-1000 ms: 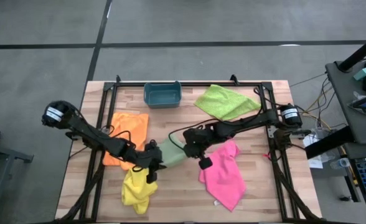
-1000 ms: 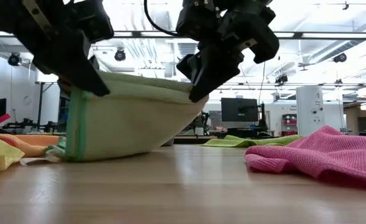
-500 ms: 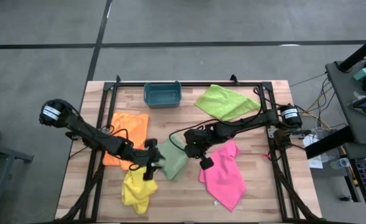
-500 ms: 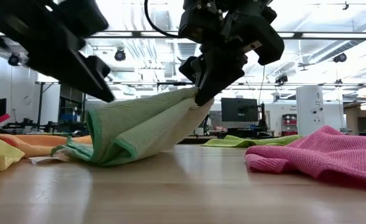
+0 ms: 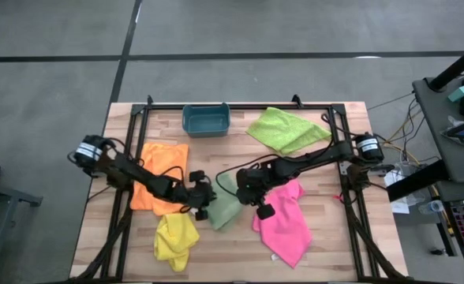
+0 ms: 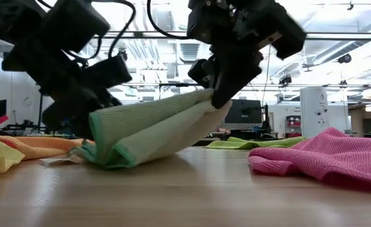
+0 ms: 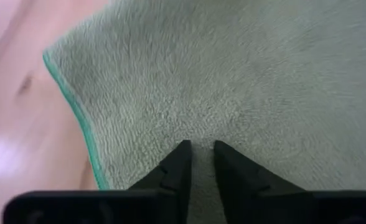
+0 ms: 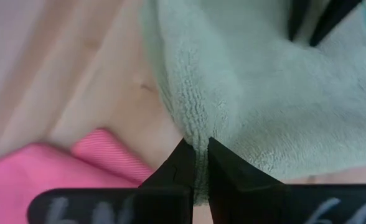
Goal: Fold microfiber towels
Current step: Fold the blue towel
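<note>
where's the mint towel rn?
High view: mint towel sits mid-table between the yellow towel and pink towel, with the right gripper pinching its edge and the left gripper at its other side.

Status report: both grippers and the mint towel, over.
Right gripper shut on mint towel, edge lifted. Left gripper nearly closed, pinching the towel's other side. Towel half folded at table centre. Pink towel and yellow towel close by, not blocking.
</note>
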### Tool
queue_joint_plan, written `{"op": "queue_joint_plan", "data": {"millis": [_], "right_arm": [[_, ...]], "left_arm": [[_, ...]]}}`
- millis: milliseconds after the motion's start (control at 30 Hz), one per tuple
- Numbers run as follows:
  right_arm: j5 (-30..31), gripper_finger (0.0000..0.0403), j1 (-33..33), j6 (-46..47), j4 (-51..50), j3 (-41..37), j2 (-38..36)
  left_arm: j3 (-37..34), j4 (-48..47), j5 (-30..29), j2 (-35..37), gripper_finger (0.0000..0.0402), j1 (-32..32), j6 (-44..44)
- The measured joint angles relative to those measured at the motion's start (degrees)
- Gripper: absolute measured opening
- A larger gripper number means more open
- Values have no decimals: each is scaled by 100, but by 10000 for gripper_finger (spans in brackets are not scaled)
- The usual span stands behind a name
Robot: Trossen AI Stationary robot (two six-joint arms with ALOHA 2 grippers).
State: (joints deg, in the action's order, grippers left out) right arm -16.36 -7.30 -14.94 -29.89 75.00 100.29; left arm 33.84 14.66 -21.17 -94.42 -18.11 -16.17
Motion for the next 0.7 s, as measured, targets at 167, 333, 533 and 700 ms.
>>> {"op": "queue_joint_plan", "data": {"millis": [167, 333, 533, 700], "right_arm": [[-59, 13, -79, 222, 56, 54, -9], [-16, 13, -12, 341, 185, 209, -9], [-13, 13, 283, 342, 458, 328, 27], [-11, 13, 561, 343, 752, 330, 338]], "left_arm": [[227, 283, 520, -296, 17, 0, -43], [456, 274, 1016, -383, 1, -55, 5], [458, 279, 1023, -386, 0, -76, 4], [449, 281, 1021, -386, 0, -76, 4]]}}
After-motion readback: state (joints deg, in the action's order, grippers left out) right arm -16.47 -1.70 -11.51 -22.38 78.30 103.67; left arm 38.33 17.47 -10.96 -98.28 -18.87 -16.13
